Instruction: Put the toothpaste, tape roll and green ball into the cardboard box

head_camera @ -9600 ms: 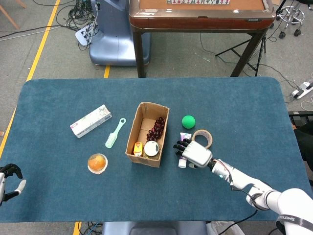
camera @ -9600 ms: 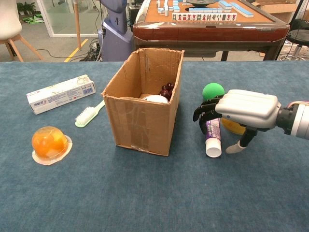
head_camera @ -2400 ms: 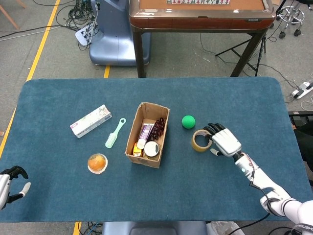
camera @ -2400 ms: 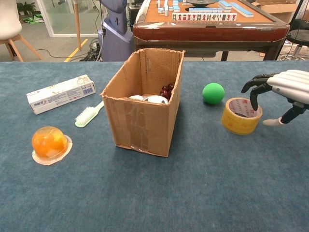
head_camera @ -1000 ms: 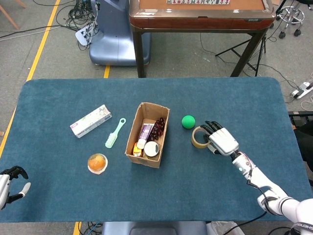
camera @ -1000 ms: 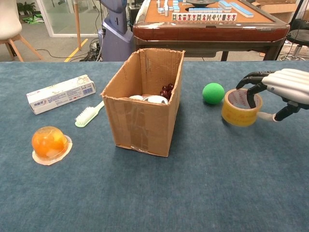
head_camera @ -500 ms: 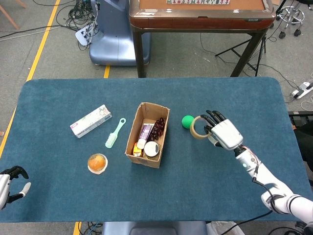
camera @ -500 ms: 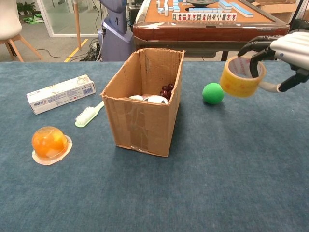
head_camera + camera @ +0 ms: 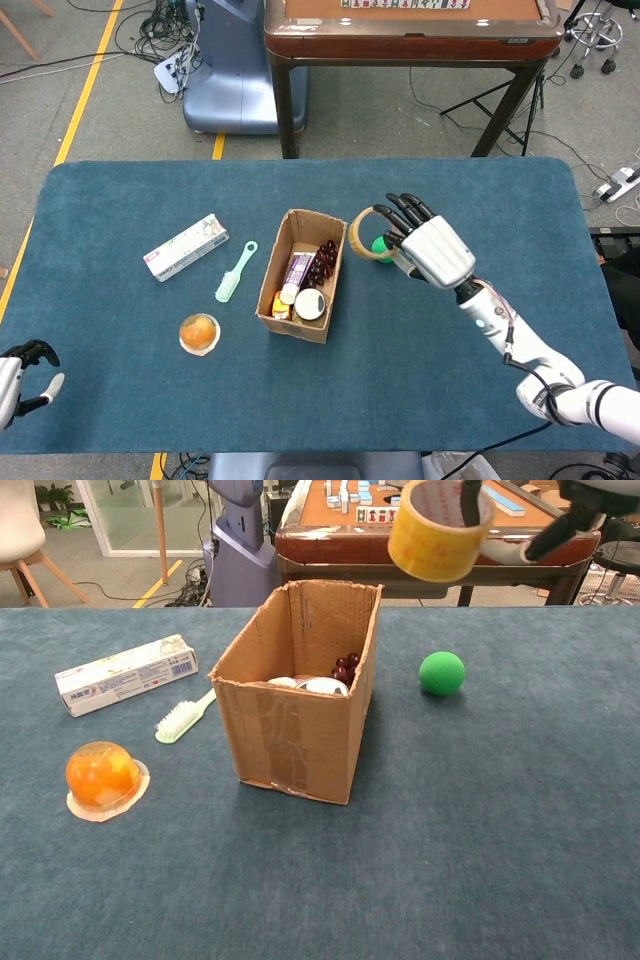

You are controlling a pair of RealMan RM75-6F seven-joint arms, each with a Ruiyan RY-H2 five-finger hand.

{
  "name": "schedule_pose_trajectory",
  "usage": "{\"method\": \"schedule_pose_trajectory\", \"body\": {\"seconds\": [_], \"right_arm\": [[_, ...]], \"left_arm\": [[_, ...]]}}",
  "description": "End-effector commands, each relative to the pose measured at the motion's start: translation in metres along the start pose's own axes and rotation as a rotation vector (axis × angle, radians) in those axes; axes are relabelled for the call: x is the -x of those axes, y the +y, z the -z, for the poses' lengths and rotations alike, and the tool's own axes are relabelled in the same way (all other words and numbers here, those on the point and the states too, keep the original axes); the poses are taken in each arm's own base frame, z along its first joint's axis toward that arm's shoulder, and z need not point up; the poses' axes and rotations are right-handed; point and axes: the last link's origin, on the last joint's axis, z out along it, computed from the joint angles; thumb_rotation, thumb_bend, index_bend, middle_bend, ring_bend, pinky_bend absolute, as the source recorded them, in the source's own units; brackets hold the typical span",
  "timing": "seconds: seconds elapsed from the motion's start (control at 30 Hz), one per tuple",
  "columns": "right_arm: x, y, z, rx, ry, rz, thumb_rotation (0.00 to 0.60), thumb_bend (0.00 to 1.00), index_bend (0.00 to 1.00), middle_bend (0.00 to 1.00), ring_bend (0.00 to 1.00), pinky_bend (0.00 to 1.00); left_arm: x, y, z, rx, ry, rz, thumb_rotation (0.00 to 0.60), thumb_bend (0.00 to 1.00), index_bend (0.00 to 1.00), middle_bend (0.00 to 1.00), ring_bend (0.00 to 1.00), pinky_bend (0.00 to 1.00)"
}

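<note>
My right hand (image 9: 428, 248) holds the yellow tape roll (image 9: 364, 233) (image 9: 437, 532) in the air, just right of the open cardboard box (image 9: 271, 285) (image 9: 290, 730) and above its rim height. The purple toothpaste tube (image 9: 297, 270) lies inside the box with grapes, a round jar and a small yellow pack. The green ball (image 9: 442, 673) rests on the blue table right of the box; in the head view the ball (image 9: 380, 247) is partly hidden behind the tape and fingers. My left hand (image 9: 20, 375) hangs at the table's near left edge, holding nothing, fingers apart.
A white toothpaste carton (image 9: 185, 246) (image 9: 126, 674), a green toothbrush (image 9: 235, 271) (image 9: 184, 716) and an orange fruit cup (image 9: 199, 333) (image 9: 101, 778) lie left of the box. A wooden table (image 9: 410, 30) stands beyond the far edge.
My right hand has lifted the tape roll off the table and carried it up and left, from beside the green ball to near the box's right side. The left hand has not moved.
</note>
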Motion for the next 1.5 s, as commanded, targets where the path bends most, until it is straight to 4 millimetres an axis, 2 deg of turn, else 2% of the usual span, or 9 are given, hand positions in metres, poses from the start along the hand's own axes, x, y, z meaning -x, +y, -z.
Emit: {"method": "schedule_pose_trajectory", "body": {"seconds": [0.03,0.27,0.53,0.6,0.7,0.83,0.97,1.23,1.5], "right_arm": [[-0.011,-0.021,-0.022,-0.049,0.012,0.008,0.600,0.42,0.67,0.17,0.06,0.15],[0.000,-0.057,-0.045,-0.111,-0.020,0.000,0.600,0.42,0.67,0.17,0.06,0.15],[0.024,-0.074,-0.061,-0.130,-0.073,-0.018,0.600,0.40,0.67,0.17,0.06,0.15],[0.029,-0.076,-0.063,-0.129,-0.087,-0.014,0.600,0.31,0.65,0.17,0.06,0.15],[0.033,-0.076,-0.064,-0.124,-0.095,-0.005,0.600,0.06,0.56,0.16,0.06,0.15],[0.032,-0.074,-0.064,-0.118,-0.094,0.000,0.600,0.00,0.38,0.16,0.06,0.15],[0.027,-0.065,-0.061,-0.094,-0.083,0.013,0.600,0.00,0.28,0.16,0.06,0.15],[0.016,-0.021,-0.046,0.024,-0.091,0.048,0.600,0.00,0.28,0.16,0.06,0.15],[0.023,0.025,-0.030,0.147,-0.138,0.077,0.600,0.00,0.28,0.16,0.06,0.15]], "left_arm": [[0.000,0.000,0.000,0.002,-0.001,0.000,0.600,0.27,0.53,0.44,0.45,0.65],[-0.002,0.001,0.003,0.007,0.003,0.004,0.600,0.27,0.53,0.44,0.45,0.65],[-0.005,0.001,0.004,0.009,0.013,0.011,0.600,0.27,0.53,0.44,0.45,0.65],[-0.005,0.001,0.004,0.007,0.013,0.013,0.600,0.27,0.53,0.44,0.45,0.65],[-0.006,0.000,0.005,0.008,0.016,0.016,0.600,0.27,0.53,0.44,0.45,0.65],[-0.007,0.001,0.006,0.012,0.017,0.017,0.600,0.27,0.53,0.44,0.45,0.65],[-0.007,0.002,0.006,0.013,0.018,0.016,0.600,0.27,0.53,0.44,0.45,0.65],[-0.007,0.003,0.007,0.016,0.016,0.010,0.600,0.27,0.53,0.44,0.45,0.65],[-0.004,0.003,0.005,0.011,0.007,0.002,0.600,0.27,0.53,0.44,0.45,0.65]]}}
